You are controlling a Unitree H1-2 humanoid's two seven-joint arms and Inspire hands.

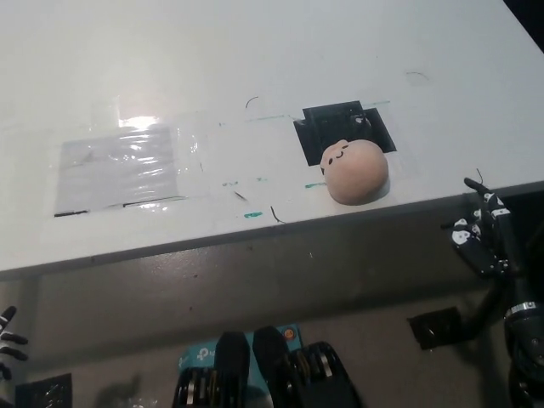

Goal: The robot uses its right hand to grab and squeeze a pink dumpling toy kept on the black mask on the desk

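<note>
The pink dumpling toy (355, 170) is sitting on the black mask (344, 127) near the white desk's (255, 68) front edge. The black right hand (483, 234) is hanging below that edge, fingers spread and holding nothing. Whether the left hand (8, 336) at the lower left is open or closed, I cannot tell.

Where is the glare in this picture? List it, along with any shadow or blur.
Head view: glare sits on the clear plastic sheet, brightest at its top edge; the pink dumpling toy casts a soft shadow toward the desk edge; the picture is soft overall, and the right hand is dark against the floor.
</note>
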